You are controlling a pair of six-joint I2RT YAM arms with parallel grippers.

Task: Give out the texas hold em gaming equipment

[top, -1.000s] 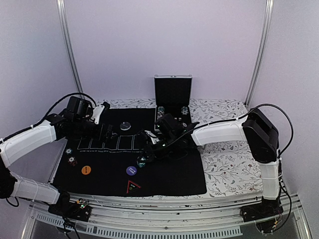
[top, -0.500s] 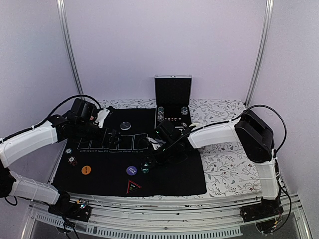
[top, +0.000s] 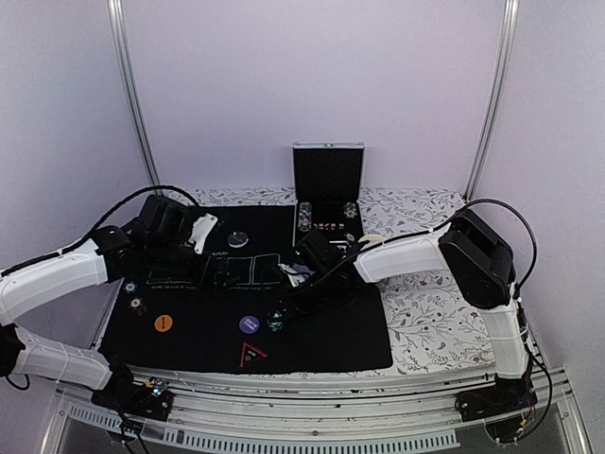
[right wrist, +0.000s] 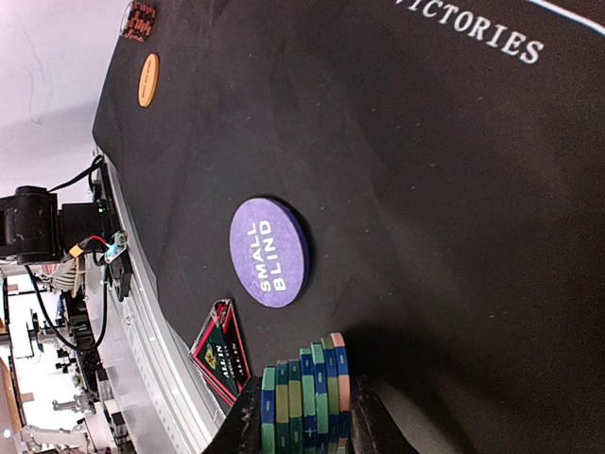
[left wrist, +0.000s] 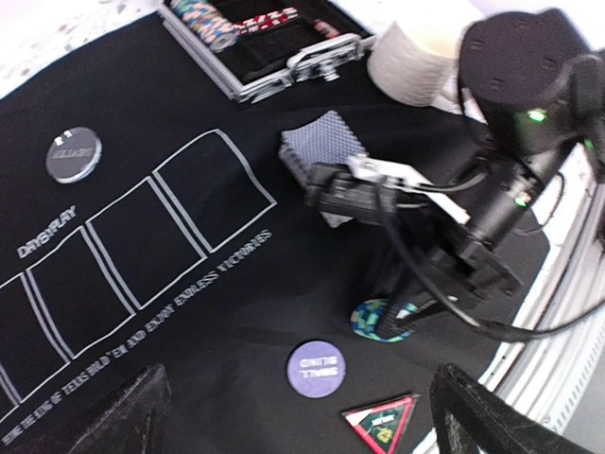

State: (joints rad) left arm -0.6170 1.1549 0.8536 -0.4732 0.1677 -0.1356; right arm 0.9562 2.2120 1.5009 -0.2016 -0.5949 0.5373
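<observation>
— What had the right gripper got hold of?
— Its fingers were closed on a short stack of green-, blue- and cream-edged poker chips, low on the black felt mat, just beside the round purple "Small Blind" button.
— And the left gripper?
— Spread wide, holding nothing, hovering by the mat's white-outlined card boxes.

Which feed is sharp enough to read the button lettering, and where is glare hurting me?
Right wrist view: purple button lettering crisp, chip stack in the right claw sharp, upper-left background blown out white. Left wrist view: mat print readable, mug nearly washed out. Top view: evenly lit, lettering too small.
</observation>
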